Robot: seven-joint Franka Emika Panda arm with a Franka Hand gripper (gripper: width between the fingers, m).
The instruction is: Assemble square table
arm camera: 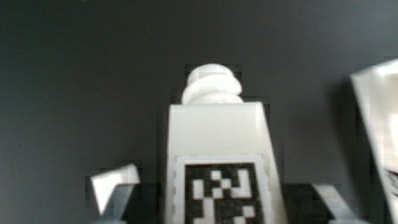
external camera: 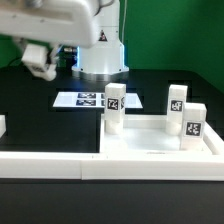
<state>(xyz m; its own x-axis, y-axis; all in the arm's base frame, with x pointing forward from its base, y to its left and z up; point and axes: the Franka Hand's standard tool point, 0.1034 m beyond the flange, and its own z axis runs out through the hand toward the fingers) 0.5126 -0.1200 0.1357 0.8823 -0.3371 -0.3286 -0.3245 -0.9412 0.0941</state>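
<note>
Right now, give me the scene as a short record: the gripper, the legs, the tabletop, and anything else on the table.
gripper: raised off the table, shut on a leg
held leg: white, tag facing the wrist camera, screw tip pointing away
tabletop: white, flat on the black table
standing legs: three upright on the tabletop: left leg, back leg, right leg, as the exterior view shows them; whether they are screwed in is unclear
marker board: behind the tabletop
rail: along the front
</note>
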